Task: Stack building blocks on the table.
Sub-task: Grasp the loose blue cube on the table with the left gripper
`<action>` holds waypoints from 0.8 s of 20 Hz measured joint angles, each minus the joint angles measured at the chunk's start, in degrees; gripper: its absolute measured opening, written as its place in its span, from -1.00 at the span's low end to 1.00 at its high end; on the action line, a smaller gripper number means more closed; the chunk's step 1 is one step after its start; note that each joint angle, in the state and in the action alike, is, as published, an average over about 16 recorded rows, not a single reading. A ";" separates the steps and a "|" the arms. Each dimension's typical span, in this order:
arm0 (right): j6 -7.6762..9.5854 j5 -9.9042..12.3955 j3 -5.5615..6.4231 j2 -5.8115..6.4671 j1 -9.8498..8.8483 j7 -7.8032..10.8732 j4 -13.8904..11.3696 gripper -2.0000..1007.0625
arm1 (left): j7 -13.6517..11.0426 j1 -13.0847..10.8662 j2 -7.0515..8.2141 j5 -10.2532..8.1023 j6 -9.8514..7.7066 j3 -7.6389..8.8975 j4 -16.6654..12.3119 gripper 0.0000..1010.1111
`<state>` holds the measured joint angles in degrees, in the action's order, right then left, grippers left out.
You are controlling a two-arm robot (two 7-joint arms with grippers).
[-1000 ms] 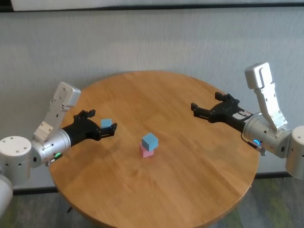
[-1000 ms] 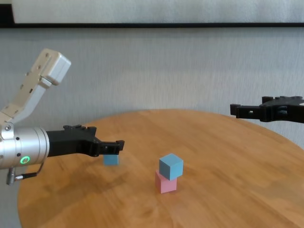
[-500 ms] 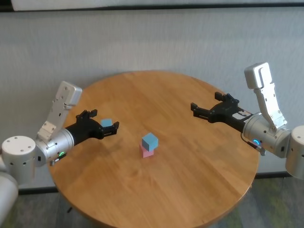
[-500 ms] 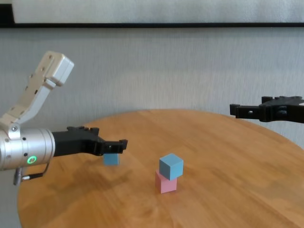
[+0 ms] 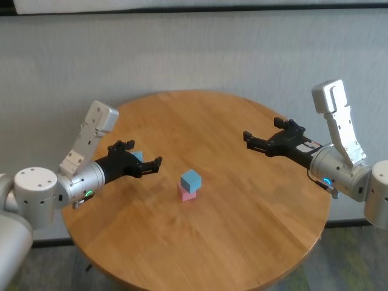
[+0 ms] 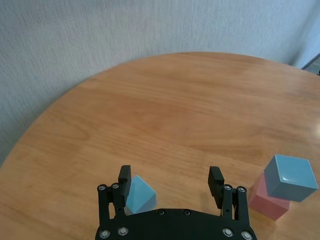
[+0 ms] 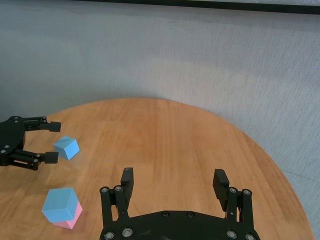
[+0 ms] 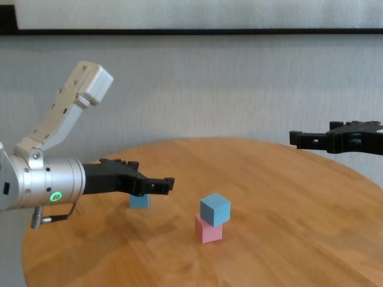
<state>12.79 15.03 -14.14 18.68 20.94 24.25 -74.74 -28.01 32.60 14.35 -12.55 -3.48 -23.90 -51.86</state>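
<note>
A light blue cube (image 5: pixel 191 179) sits on a pale pink cube (image 5: pixel 188 194) near the middle of the round wooden table (image 5: pixel 242 236). The stack also shows in the chest view (image 8: pixel 215 209) and in the left wrist view (image 6: pixel 290 171). A second light blue cube (image 6: pixel 140 195) lies on the table to the left. My left gripper (image 5: pixel 145 153) is open and empty. It reaches over this cube, which lies close to one of its fingers (image 6: pixel 124 180) and is partly hidden by it. My right gripper (image 5: pixel 247 137) is open and empty, held above the table's right side, away from the blocks.
A grey wall runs behind the table. Bare tabletop lies between the stack and the right gripper (image 7: pixel 173 174), and in front of the stack toward the near edge (image 8: pixel 287 251).
My left gripper has moved forward and to the right, so the loose blue cube now lies under its open fingers. The right arm and the stack have not moved.
</note>
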 joint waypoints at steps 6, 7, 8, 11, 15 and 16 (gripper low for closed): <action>0.00 0.00 0.00 -0.01 0.00 0.00 0.00 1.00 | 0.46 0.36 -0.48 0.47 -0.65 -0.29 0.53 0.98; 0.00 0.00 0.00 -0.01 0.00 0.00 0.00 1.00 | 0.58 0.40 -0.56 0.54 -0.67 -0.28 0.67 0.98; 0.00 0.00 0.00 -0.01 0.00 0.00 0.00 1.00 | 0.71 0.45 -0.64 0.59 -0.67 -0.25 0.84 0.98; 0.00 -0.01 0.00 -0.01 0.00 0.00 0.00 1.00 | 1.07 0.60 -0.90 0.76 -0.58 -0.11 1.45 0.98; 0.00 -0.01 0.00 -0.01 0.00 0.00 0.00 1.00 | 1.51 0.82 -1.31 0.99 -0.27 0.14 2.40 0.98; 0.00 -0.01 0.00 -0.01 0.00 0.00 0.00 1.00 | 1.62 0.87 -1.40 1.07 -0.24 0.19 2.63 0.98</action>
<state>12.79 15.02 -14.14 18.68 20.95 24.26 -74.74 -26.39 33.47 12.96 -11.48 -3.72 -23.71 -49.23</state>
